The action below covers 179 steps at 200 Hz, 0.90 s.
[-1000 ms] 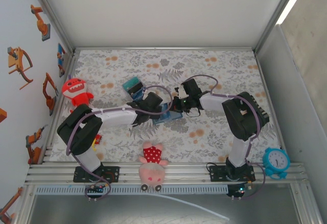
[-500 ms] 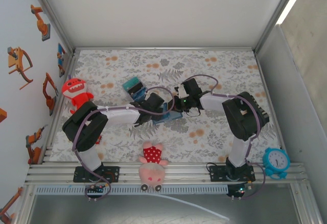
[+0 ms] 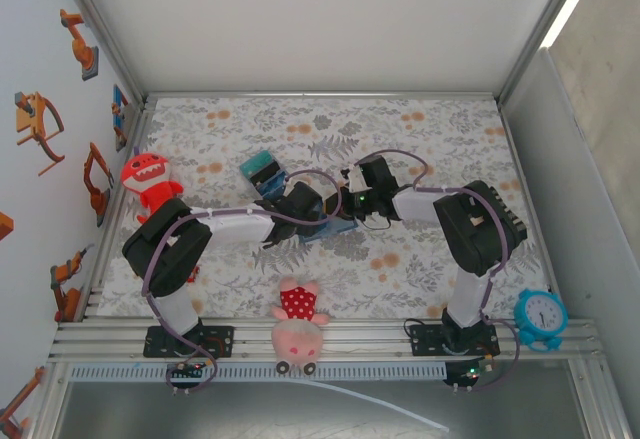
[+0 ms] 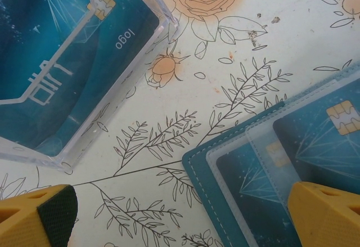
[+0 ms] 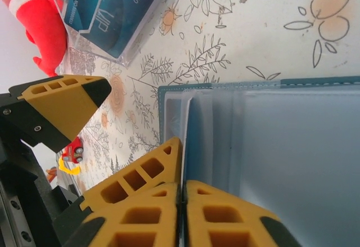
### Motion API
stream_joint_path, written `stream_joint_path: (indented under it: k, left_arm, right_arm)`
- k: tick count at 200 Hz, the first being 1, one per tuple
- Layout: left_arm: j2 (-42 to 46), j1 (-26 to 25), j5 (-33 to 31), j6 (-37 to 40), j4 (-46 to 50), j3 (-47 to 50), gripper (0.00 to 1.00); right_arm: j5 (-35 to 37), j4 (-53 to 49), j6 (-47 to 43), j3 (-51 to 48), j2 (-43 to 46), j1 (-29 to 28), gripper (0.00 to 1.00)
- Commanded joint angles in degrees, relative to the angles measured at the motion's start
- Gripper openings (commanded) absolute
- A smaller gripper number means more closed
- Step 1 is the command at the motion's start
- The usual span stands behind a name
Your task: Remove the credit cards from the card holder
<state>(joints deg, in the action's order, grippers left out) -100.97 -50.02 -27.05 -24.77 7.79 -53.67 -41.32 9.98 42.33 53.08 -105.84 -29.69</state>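
Card holder (image 4: 253, 168) runs past the frame's edge.

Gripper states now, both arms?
Left gripper: open, empty, above the card holder.
Right gripper: shut at the card holder's edge; whether it pinches anything cannot be told.

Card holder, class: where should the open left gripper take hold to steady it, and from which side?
Likely the stitched border at the card holder corner, from above: it lies flat and open, that margin carries no sleeve, and the left gripper hangs open with that corner between its fingers.
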Motion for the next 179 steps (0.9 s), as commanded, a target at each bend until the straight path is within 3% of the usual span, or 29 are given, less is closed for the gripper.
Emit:
stream_joint_path:
  k: [1, 61, 179]
  left_arm:
    - [-1.0, -0.3, 0.3, -0.1, 2.3, -0.9, 0.97]
    - [-0.3, -0.3, -0.5, -0.4, 2.8, 0.3, 0.97]
    - [7.0, -0.3, 0.5, 2.5, 2.9, 0.7, 0.97]
  right_arm:
    - [-0.5, 1.7, -0.3, -0.2, -0.3, 0.3, 0.03]
    - [7.6, -12.5, -9.8, 3.1, 4.1, 1.6, 0.00]
    - [10.1, -21.8, -19.7, 3.0, 14.5, 4.9, 0.00]
